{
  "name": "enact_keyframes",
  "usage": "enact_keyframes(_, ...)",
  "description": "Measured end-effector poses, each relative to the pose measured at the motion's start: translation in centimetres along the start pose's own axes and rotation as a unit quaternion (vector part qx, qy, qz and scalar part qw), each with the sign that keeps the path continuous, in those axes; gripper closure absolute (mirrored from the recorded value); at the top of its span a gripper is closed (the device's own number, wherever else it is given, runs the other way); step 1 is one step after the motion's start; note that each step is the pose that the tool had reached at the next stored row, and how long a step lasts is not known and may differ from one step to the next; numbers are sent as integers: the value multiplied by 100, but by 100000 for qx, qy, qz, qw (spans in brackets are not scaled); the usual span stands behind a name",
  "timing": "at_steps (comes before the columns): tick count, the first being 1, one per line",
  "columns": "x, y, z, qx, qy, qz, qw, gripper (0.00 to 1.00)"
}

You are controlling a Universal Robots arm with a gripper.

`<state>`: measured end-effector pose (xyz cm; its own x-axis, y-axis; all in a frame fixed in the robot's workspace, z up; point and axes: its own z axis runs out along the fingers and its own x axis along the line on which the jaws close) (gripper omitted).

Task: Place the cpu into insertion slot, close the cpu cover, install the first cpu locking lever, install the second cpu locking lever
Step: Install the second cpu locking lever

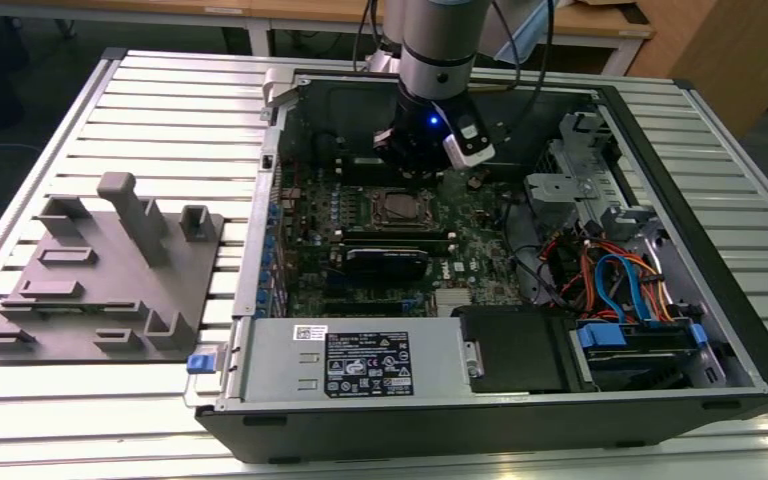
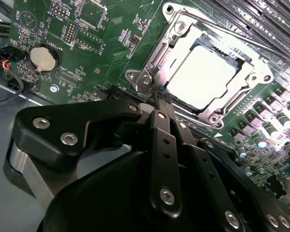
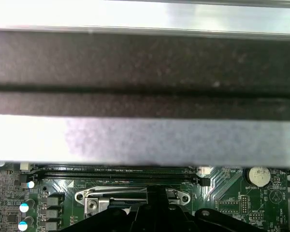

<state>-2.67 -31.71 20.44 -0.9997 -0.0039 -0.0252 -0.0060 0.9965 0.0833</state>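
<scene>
Claw [image 2: 157, 99]: clenched, empty, tips at cover's edge.
Cpu [image 2: 203, 77]: flat in socket.
Cover [image 2: 159, 55]: closed flat over it.

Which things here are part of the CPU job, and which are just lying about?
Part of the job:
- cpu, seated in its socket
- cpu cover, down around the chip
- locking lever along the socket's edge
- gripper, fingers together, tip at the socket's corner

Just lying about:
- grey fixture tray on the table at the exterior view's left
- coin battery
- power supply
- drive cables
</scene>
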Motion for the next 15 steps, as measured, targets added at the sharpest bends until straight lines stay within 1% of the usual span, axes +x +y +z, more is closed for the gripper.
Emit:
enact_keyframes(6, 0, -11, -1, 4, 2, -9, 100000, 89)
enact_keyframes(11, 0, -76, -6, -3, 2, -1, 100000, 89)
enact_keyframes(13, 0, -87, -11, 5, 6, -1, 100000, 89)
enact_keyframes(15, 0, -85, -37, 4, 1, 5, 100000, 89)
